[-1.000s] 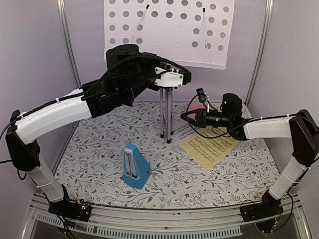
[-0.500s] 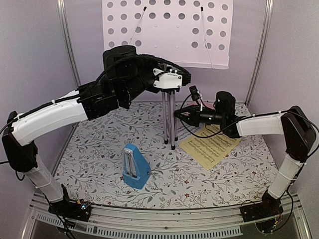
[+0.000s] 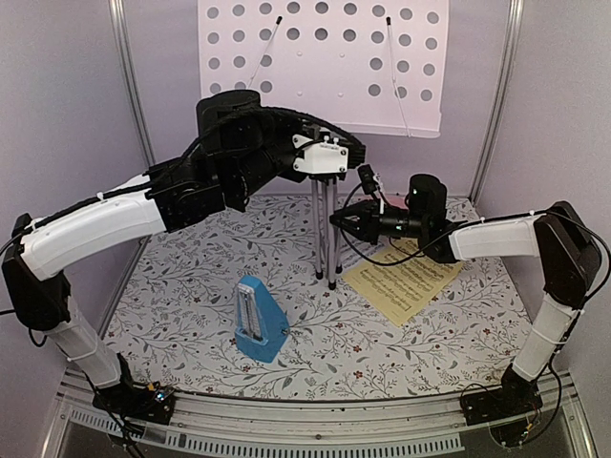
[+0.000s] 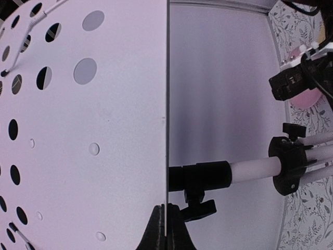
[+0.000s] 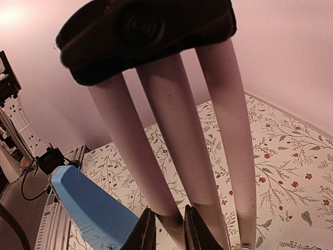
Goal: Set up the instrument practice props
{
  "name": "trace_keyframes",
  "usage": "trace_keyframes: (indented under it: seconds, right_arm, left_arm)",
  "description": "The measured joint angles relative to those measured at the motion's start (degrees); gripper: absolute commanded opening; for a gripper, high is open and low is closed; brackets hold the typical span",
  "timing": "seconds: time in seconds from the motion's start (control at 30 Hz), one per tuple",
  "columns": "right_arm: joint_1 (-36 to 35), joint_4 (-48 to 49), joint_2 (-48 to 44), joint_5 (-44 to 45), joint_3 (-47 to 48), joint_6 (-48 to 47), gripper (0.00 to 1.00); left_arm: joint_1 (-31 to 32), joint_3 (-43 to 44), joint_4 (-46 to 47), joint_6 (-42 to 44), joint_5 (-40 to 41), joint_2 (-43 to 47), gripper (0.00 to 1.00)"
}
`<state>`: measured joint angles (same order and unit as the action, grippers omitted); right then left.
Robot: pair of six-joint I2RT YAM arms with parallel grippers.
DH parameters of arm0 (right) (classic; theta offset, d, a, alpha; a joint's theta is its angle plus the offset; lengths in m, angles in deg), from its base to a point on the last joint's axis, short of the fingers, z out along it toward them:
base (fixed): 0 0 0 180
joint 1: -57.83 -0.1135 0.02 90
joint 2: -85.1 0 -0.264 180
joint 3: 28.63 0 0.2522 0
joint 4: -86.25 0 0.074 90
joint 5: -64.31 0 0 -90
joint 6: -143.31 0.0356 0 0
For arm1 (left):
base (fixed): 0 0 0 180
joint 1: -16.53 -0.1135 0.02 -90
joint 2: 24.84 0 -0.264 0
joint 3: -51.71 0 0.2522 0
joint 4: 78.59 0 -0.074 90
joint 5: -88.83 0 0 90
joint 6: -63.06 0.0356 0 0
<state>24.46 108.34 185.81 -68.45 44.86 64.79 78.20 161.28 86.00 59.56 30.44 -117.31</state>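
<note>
Two pincers grip the music stand [image 3: 320, 57] toward 12 o'clock on the bench [image 3: 191, 286]: the left pincer [image 4: 166, 211] is clamped tight on the edge of its perforated panel, and the right pincer [image 5: 169, 221] is closed narrowly around the middle of its three legs [image 5: 171, 130]. A blue metronome [image 3: 258, 320] sits at 7 o'clock from the legs and a yellow sheet [image 3: 401, 281] lies at 4 o'clock

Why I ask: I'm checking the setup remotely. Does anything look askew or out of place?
The stand has its legs bunched together, not spread, so it looks unable to stand alone. The left gripper pinches its desk edge and the right gripper grips one leg. The yellow sheet lies on the table, not on the stand.
</note>
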Motion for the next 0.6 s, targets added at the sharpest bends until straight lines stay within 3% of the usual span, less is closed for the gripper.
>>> trace_keyframes:
  seconds: [0.1,0.37,0.6]
  right_arm:
    - [0.00,-0.26,0.00,-0.42,0.00,-0.94,0.12]
    - [0.00,-0.94,-0.02,-4.37,0.00,-1.55,0.12]
    - [0.00,-1.64,-0.09,-4.48,0.00,-1.18,0.06]
  left_arm:
    - [0.00,0.00,0.00,-0.15,-0.33,0.02,0.00]
    - [0.00,-0.66,-2.51,-1.07,-1.09,1.97,0.00]
    - [0.11,-1.16,-3.10,-2.23,-1.36,4.09,0.00]
